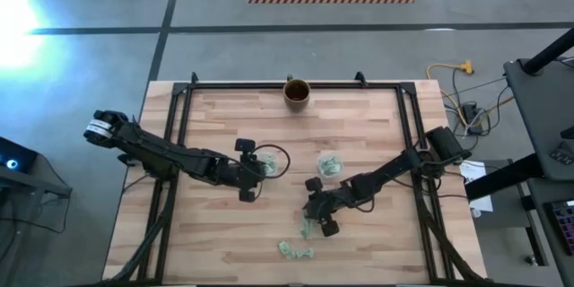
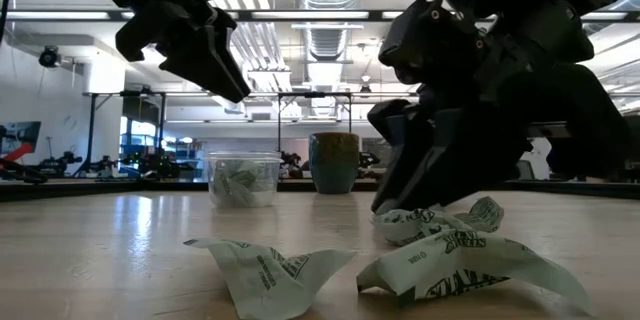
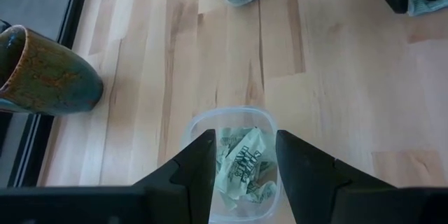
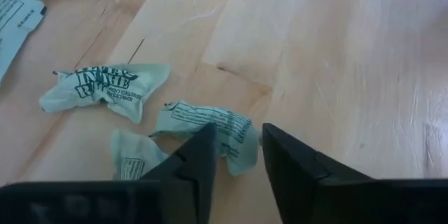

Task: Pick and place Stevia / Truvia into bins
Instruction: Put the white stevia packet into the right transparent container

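Several crumpled pale green-and-white Stevia packets lie loose near the table's front: one (image 2: 270, 270) and one (image 2: 460, 265) nearest, and a cluster (image 4: 105, 87) by my right gripper. My right gripper (image 4: 238, 143) is down at the tabletop, open, its fingers on either side of one packet's end (image 4: 234, 140). Two clear bins hold packets: one (image 1: 329, 165) mid-table, the other (image 3: 234, 171) directly below my left gripper (image 3: 243, 140), which hangs open above it with nothing between its fingers. My right gripper comes down slanting from the table's right side, and its fingers (image 4: 199, 157) straddle the end of one flat-lying packet (image 4: 210, 122). One finger hides part of the paper. I cannot tell whether the fingers touch it.
A brown-gold mug (image 1: 297, 92) stands at the far edge, mid-table. More loose packets (image 1: 296, 251) lie toward the near edge. Bare wood stretches to the left and right of the arms inside the black frame rails (image 1: 179, 117).
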You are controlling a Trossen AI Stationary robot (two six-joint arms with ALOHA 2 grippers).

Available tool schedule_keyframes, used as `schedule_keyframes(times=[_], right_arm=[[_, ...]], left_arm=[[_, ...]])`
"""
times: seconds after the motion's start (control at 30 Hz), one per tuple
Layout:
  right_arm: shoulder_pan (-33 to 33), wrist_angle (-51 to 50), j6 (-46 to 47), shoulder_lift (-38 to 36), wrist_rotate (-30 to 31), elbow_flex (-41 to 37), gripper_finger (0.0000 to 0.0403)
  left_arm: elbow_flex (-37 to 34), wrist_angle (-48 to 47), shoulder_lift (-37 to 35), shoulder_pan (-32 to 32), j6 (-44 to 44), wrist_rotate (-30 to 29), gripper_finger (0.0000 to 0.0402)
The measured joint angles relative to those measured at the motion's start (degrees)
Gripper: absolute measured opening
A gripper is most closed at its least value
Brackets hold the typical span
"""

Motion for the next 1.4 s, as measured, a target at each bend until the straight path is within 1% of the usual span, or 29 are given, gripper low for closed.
schedule_keyframes(times=[0.2, 0.33, 0.47, 0.67, 0.77, 0.9, 1.03, 1.1, 1.2, 1.4], right_arm=[[0.0, -0.1, -1.3, 0.0, 0.0, 0.0, 0.0052], [0.0, -0.2, -2.2, -0.4, 0.1, -0.1, 0.0025], [0.0, -0.2, -2.6, -2.3, 0.1, -0.1, 0.0011], [0.0, -1.1, -3.8, -6.5, 0.6, -0.1, 0.0009], [0.0, -5.2, -4.3, -9.2, 5.8, -0.1, 0.0009], [-0.6, -14.6, -3.8, -13.6, 16.6, -0.1, 0.0009], [-1.4, -23.4, 0.7, -18.3, 26.1, -0.1, 0.0009], [-1.9, -27.2, 3.3, -20.4, 29.8, -0.1, 0.0009], [-2.7, -30.8, 6.0, -23.0, 33.2, -0.2, 0.0009], [-4.9, -34.9, 9.8, -24.9, 33.7, -1.5, 0.0009]], left_arm=[[0.0, 0.0, 0.0, 0.0, 0.0, 0.0, 0.0133], [0.0, 0.0, 0.0, 0.0, 0.0, 0.0, 0.0133], [-0.1, 0.0, 0.0, 0.0, 0.0, 0.0, 0.0133], [0.0, 0.1, 0.0, 0.0, 0.0, 0.1, 0.0133], [-0.1, 0.0, 0.0, 0.0, 0.0, 0.1, 0.0133], [-0.1, 0.0, 0.0, 0.0, 0.0, 0.0, 0.0133], [0.0, 0.0, 0.0, 0.0, 0.1, 0.0, 0.0133], [0.0, 0.0, 0.0, 0.0, 0.1, 0.0, 0.0133], [0.0, 0.1, 0.0, 0.0, 0.4, 0.0, 0.0133], [0.2, 0.6, -0.1, 0.0, 0.4, 0.0, 0.0133]])
